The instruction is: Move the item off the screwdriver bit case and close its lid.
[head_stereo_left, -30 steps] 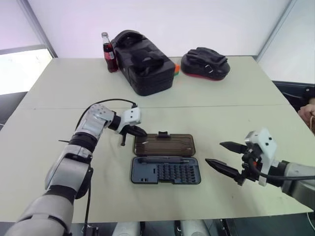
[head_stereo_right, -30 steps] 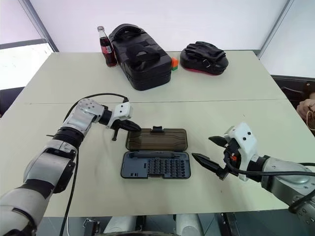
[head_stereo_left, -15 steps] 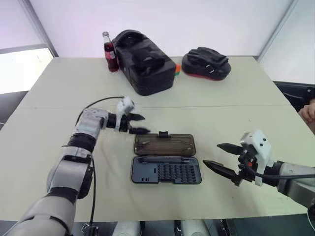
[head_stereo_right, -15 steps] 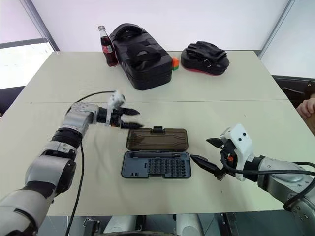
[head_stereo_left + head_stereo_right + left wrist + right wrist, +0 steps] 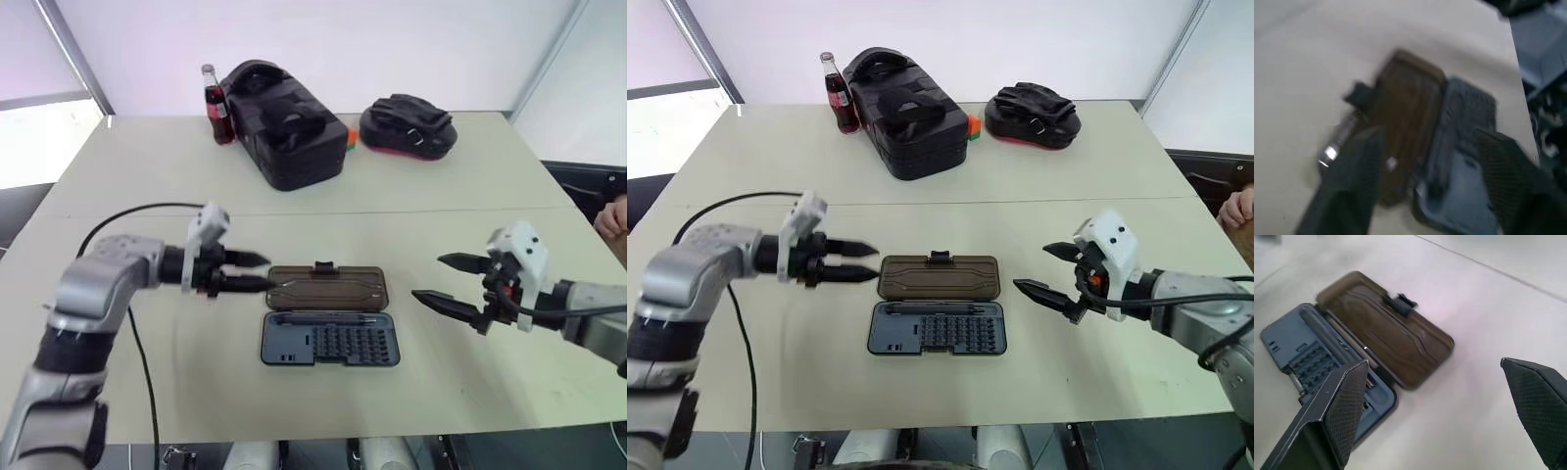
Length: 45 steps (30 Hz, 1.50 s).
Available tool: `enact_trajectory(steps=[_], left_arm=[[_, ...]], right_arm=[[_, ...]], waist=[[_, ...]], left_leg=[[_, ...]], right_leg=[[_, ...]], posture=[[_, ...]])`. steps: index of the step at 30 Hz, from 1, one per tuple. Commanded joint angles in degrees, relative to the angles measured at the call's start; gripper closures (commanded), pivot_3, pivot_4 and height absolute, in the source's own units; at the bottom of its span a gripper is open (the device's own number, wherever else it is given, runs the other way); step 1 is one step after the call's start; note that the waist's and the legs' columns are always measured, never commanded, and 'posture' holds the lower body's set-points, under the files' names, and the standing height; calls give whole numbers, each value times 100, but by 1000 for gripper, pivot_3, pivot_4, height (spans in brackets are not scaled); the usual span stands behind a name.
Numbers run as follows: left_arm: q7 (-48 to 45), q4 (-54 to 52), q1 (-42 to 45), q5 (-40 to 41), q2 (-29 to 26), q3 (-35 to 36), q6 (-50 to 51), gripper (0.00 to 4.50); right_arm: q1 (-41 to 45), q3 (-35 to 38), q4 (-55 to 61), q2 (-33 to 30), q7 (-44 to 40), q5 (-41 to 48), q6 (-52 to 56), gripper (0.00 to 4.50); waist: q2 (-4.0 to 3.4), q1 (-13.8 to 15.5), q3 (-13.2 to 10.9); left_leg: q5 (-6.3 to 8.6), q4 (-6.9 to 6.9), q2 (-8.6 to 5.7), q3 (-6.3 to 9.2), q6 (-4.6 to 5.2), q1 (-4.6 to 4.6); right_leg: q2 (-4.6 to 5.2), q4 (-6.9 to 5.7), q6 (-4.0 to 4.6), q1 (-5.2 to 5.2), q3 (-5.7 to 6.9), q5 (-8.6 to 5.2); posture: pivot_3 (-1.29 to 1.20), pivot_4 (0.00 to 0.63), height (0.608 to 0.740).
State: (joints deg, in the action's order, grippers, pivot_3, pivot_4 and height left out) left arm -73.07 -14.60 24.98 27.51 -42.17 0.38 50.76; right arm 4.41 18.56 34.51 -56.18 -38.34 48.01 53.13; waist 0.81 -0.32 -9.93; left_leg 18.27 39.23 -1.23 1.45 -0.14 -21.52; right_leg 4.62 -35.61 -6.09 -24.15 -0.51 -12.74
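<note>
Left gripper (image 5: 870, 261) has swung off the far left corner of the lid (image 5: 328, 289) and risen to just left of the screwdriver bit case (image 5: 331, 343), now level and aimed at the lid's left edge; right gripper (image 5: 449, 281) has lifted a little and stays well right of the case; the case itself has not shifted. Left claw: fingers a little apart, nothing visibly held. Right claw: spread wide, empty. The case lies open on the table (image 5: 470, 186): the brown see-through lid is flat on its far half with the latch (image 5: 325, 266) at the far edge, and the dark base (image 5: 294, 345) with rows of bits (image 5: 353, 343) is the near half. Nothing rests on lid or base, so the move-off step looks done. The left wrist view has a small shiny thing (image 5: 1327, 154) just beside the lid, too blurred to name; possibly the moved item. Left to do, by my read: fold the lid over the base and press the latch shut; closing not started
</note>
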Motion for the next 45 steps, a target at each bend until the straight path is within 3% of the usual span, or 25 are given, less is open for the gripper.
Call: enact_trajectory(steps=[1, 3, 9, 21, 30, 40, 42, 45], left_arm=[[324, -978, -332, 223, -96, -65, 0, 3628], [422, -1232, -595, 67, -204, -277, -224, 4449], [711, -1299, -1073, -600, -463, -1022, -989, 4449], [1285, -755, -1387, -1832, -375, -2214, -1954, 4449], [1617, -922, -1424, -1757, -156, -2306, -1627, 4449], [1642, -1141, -1471, -1657, -413, -2238, -1420, 4449], [1713, -1152, -1487, -1632, -375, -2183, -1380, 4500], [1789, -1121, -1515, -1603, -332, -2124, -1362, 4500]], right_arm=[[406, -312, -168, -151, -236, -241, -202, 0], [703, -669, -339, -198, -295, -463, -220, 0], [1577, -2044, -979, -235, -538, -1619, -535, 0], [2992, -3517, -2538, 595, -927, -3085, -928, 0], [4254, -4391, -4605, 1488, -1707, -4129, -1756, 0], [4505, -4739, -5496, 1914, -3003, -4555, -2459, 0], [4531, -4739, -5769, 2039, -3096, -4636, -2556, 531], [4584, -4746, -6171, 2204, -3243, -4750, -2800, 1821]], waist=[[0, 5, 0], [-1, -13, 0], [-3, -38, -1], [-14, -35, 6], [-23, -37, 11], [-29, -74, 15], [-32, -79, 18], [-34, -83, 20]], left_leg=[[0, 0, -1, -1, 0, 0], [0, 0, -2, -4, 0, 0], [0, -1, -1, -8, 0, 3], [0, -2, -3, -11, 0, 10], [0, -2, -6, -9, 0, 17], [0, -5, -4, -8, 0, 21], [0, -6, -2, -8, 0, 26], [0, -6, 0, -8, 0, 39]], right_leg=[[1, 5, 0, 2, 0, 0], [2, 8, 1, 4, -1, -1], [-2, 8, 20, 2, -2, -11], [3, 15, 19, 10, -3, -10], [2, 14, 15, 19, -3, -7], [-1, 10, 12, 18, -1, -5], [-4, 8, 13, 20, -1, -6], [-5, 8, 16, 33, -1, -7]], posture=[[0, 150, 740], [0, 150, 740], [0, 150, 740], [0, 150, 740], [0, 150, 740], [0, 150, 740], [0, 150, 740], [0, 150, 740]])
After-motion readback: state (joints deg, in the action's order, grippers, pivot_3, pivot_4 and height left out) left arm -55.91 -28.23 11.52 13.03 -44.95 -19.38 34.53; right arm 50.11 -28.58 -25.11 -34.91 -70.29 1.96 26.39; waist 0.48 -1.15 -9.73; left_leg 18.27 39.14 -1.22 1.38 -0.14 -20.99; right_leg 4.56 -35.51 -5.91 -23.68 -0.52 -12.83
